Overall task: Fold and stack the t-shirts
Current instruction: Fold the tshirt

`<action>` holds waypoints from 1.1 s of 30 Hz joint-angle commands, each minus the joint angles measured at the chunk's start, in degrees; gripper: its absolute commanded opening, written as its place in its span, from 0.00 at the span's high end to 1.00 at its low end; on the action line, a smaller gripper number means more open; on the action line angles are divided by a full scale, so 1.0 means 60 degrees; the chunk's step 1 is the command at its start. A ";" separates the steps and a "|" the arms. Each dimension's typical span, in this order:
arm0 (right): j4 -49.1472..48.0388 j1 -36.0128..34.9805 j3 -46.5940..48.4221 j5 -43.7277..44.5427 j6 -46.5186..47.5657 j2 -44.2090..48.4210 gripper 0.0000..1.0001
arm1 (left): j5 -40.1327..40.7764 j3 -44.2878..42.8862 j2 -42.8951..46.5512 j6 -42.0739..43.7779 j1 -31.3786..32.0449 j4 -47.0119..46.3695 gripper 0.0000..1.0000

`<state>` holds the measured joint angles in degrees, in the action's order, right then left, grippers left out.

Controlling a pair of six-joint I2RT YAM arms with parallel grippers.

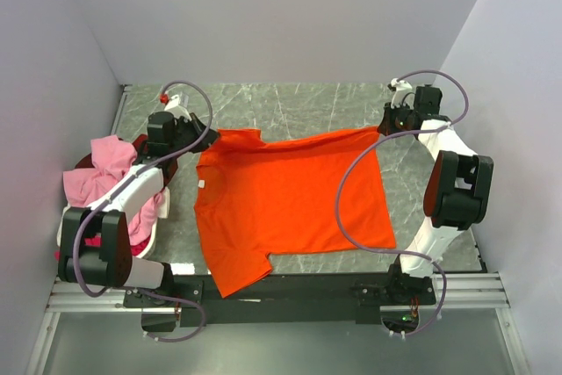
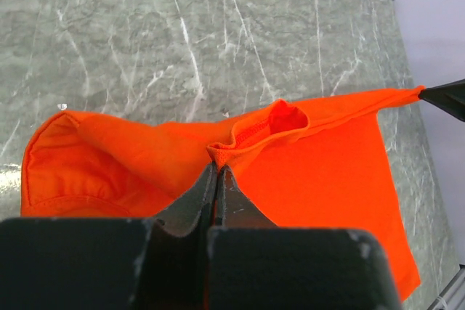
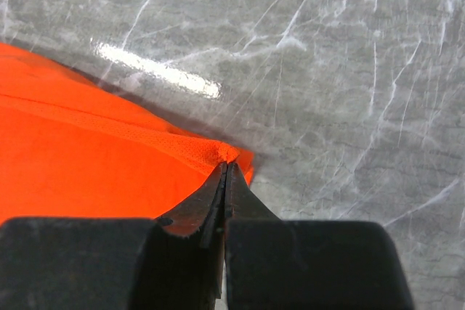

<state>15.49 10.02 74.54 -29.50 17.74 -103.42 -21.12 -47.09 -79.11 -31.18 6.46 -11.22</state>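
A bright orange t-shirt [image 1: 290,199] lies spread across the middle of the marble table, its white neck label [image 1: 201,184] at the left. My left gripper [image 1: 209,135] is shut on the far left edge of that shirt, pinching a bunched fold [image 2: 218,154] beside the sleeve opening. My right gripper [image 1: 385,126] is shut on the shirt's far right hem corner [image 3: 231,154]. The far edge runs taut between the two grippers. One sleeve [image 1: 241,274] hangs over the table's near edge. Pink and magenta t-shirts [image 1: 110,173] sit heaped at the left.
The pink heap rests in a white container [image 1: 147,236] under my left arm. Grey marble table [image 1: 307,107] shows beyond the shirt, with white walls close on three sides. The right gripper's black tip [image 2: 447,98] shows at the edge of the left wrist view.
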 commanded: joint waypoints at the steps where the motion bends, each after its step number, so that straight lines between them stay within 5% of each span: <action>1: 0.0100 0.0088 0.0159 0.0111 0.0193 -0.0049 1.00 | 0.0239 0.0070 0.0412 -0.0106 0.0051 -0.0151 1.00; 33: 0.0993 0.0102 -0.0382 0.0258 0.1380 0.0053 1.00 | 0.0869 0.1696 0.1583 -0.0502 0.0447 0.0113 1.00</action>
<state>21.12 10.04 73.38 -29.04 24.29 -103.79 -17.19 -38.11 -71.64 -33.74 8.73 -9.82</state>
